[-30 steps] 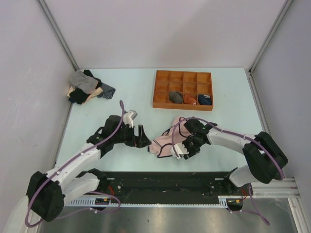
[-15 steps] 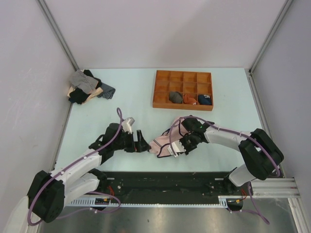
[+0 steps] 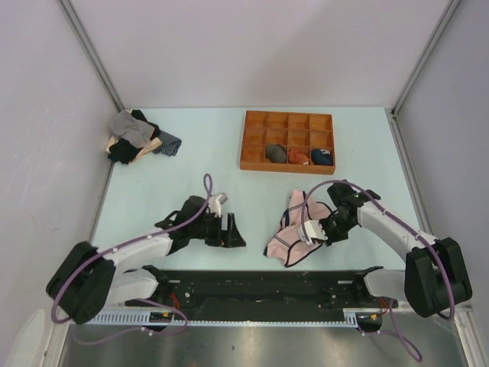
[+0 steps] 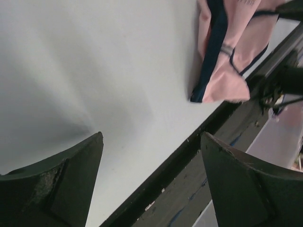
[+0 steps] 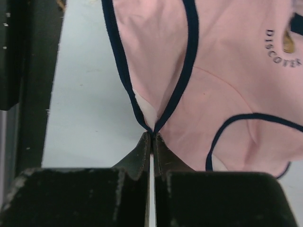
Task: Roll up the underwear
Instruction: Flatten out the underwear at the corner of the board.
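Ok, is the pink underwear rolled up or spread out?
Unrolled: the underwear lies loosely spread, edging pinched by the shut right gripper.

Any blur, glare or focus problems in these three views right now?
Top external: evenly lit, sharp, no glare on the table. Left wrist: left claw looks soft and out of focus, with a dim shadow on the table beside it; underwear slightly blurred. Right wrist: underwear and its print somewhat blurred; right claw, shut on the navy edging, is dark with little detail.
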Robot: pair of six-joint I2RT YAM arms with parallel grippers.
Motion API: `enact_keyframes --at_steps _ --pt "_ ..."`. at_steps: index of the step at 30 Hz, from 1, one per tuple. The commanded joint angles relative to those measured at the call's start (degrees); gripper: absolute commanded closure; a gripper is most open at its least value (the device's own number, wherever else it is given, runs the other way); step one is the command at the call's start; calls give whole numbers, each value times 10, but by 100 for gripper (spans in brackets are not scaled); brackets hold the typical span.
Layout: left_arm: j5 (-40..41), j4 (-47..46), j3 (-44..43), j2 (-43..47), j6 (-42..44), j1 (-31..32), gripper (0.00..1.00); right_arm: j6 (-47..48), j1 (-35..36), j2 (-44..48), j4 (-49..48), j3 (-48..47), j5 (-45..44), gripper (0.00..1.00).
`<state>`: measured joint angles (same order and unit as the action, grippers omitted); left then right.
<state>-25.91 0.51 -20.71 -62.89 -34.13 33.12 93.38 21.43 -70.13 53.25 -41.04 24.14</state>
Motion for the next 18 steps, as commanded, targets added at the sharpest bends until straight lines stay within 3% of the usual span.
enact_keyframes --at_steps 1,8,14,17,18 --pt "-12 -30 -57 -78 -6 74 12 31 -34 -19 27 16 9 100" --pt "24 -77 -122 -207 -44 192 14 23 -51 -40 9 17 23 100" --pt "96 -37 -181 -290 -65 222 24 23 -60 -38 5 17 37 100" --pt "105 -19 -200 -322 -55 236 39 24 -65 -37 2 18 42 100" --pt "104 -17 -203 -328 -52 239 55 24 -66 -37 1 18 44 100"
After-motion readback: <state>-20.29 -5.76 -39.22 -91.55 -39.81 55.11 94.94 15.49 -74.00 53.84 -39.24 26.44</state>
